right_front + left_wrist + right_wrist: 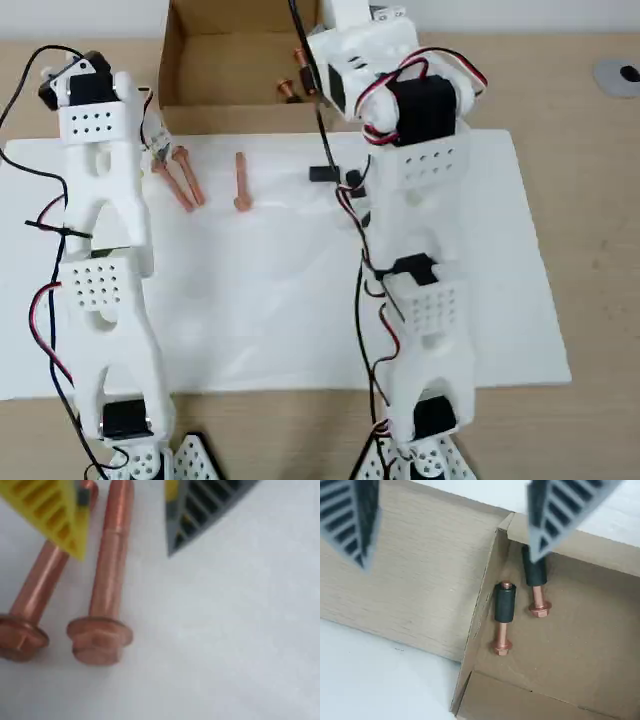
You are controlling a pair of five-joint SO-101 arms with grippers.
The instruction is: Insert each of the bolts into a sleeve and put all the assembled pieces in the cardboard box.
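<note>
Two copper bolts lie side by side on the white mat, the left bolt [30, 605] and the right bolt [107, 595]; the pair [180, 178] is at the mat's far left. My left gripper [125, 556] is open just above them, its fingers straddling the right bolt's shank, and the yellow finger [55, 510] covers part of the left bolt's shank. A third bolt [241, 180] lies alone further right. My right gripper [451, 564] hangs open over the cardboard box [420, 580]. Inside, two sleeved bolts, one [504, 615] and the other [536, 585], rest near the corner.
The cardboard box [180, 60] stands at the back edge of the white mat [250, 300]. A small black piece [320, 175] lies on the mat beside the right arm [420, 120]. Cables trail along both arms. The mat's middle and front are free.
</note>
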